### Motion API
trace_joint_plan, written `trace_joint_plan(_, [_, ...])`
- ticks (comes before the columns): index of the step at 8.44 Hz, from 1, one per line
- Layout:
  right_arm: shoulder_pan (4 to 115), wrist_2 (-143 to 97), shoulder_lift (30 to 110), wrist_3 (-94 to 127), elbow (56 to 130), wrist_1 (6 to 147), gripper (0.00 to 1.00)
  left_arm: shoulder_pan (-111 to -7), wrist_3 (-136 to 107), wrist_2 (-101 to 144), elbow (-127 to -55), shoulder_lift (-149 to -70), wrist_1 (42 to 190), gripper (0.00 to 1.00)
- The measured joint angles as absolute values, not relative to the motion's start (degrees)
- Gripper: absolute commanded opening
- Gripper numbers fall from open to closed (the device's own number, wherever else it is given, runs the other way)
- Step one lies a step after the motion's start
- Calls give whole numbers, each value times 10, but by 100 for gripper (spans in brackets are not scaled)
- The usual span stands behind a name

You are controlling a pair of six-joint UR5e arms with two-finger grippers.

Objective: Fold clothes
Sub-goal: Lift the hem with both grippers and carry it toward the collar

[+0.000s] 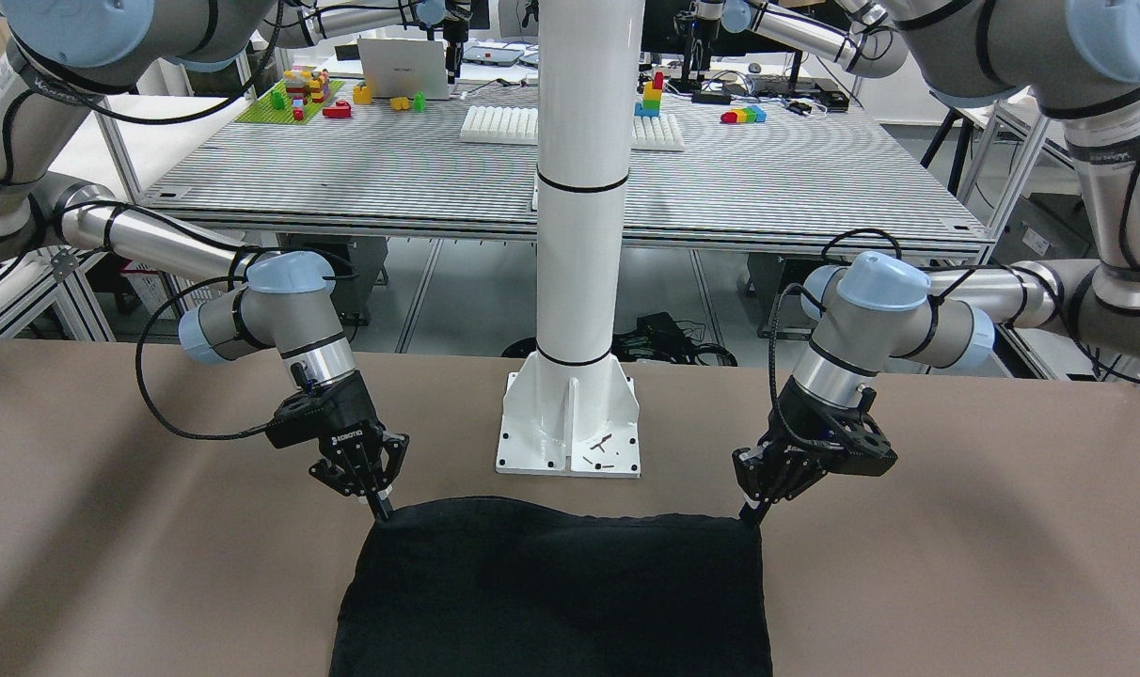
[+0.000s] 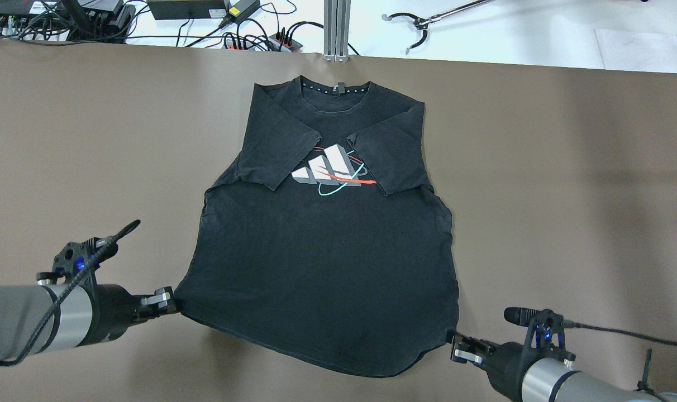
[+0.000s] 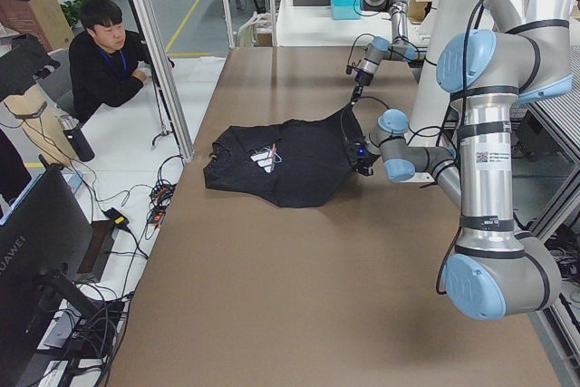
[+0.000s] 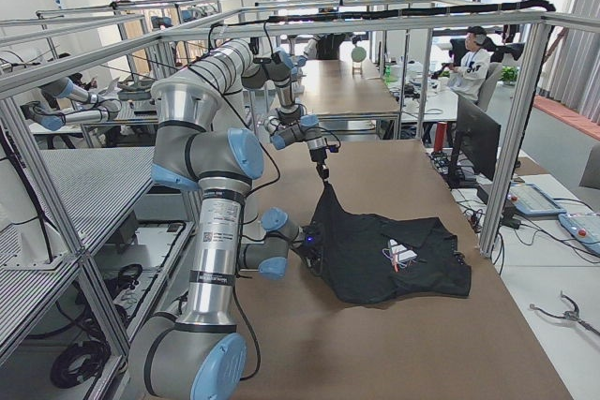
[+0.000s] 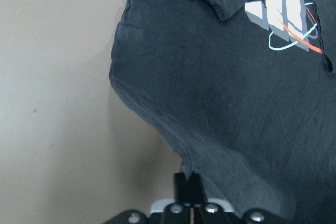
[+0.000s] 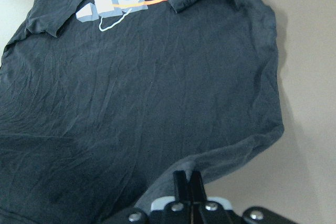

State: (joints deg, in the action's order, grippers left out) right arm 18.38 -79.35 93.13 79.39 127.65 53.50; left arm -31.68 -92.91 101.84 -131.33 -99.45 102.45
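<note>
The black cotton T-shirt [image 2: 327, 262] lies front up on the brown matte table cover [image 2: 567, 195], and each gripper has hold of one bottom corner.

The left gripper [image 2: 173, 304] has its fingers [image 5: 188, 183] pressed together on the hem's left corner. In the left wrist view the cloth rises in a narrow fold straight into the closed tips. The rest of the shirt spreads away ahead of the tips and to their right.

The right gripper [image 2: 452, 341] pinches the opposite corner in the same way, its fingers [image 6: 187, 181] tight on a rolled bit of hem. The body of the shirt runs ahead of them and to their left.

Between the two pinched points the hem hangs in a shallow downward curve. It casts a shadow on the table, so that edge is lifted well clear of it. Beyond the fingers the fabric lies flat, soft and lightly creased, with a faded, washed look.

Both short sleeves [image 2: 277, 145] are folded inward across the chest. Their edges partly cover a printed logo [image 2: 333, 170] of three slanted white bars crossed by red and teal lines. The ribbed neckline [image 2: 338, 92] is the part farthest from both sets of fingers, near the table's far edge.

A white steel pedestal [image 1: 575, 282] stands behind the grippers.
</note>
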Motion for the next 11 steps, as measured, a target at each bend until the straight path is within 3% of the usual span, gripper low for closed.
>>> trace_joint_plan(3, [318,-934,833,707,1277,689,0,-426,-811,1100,-1293,-1115,868,0])
trace_joint_plan(5, [362,-1018,819,685,1278,719,0,-485,-745,1184,-1268,-1143,841,0])
trace_joint_plan(8, [345,-1120,851,676,1297,722,0,-475,-704,1266,-1286,-1096,840,0])
trace_joint_plan(11, [248,-1211,947,677,1392,724,0,-353,-708,1295,-1405,-986,841,0])
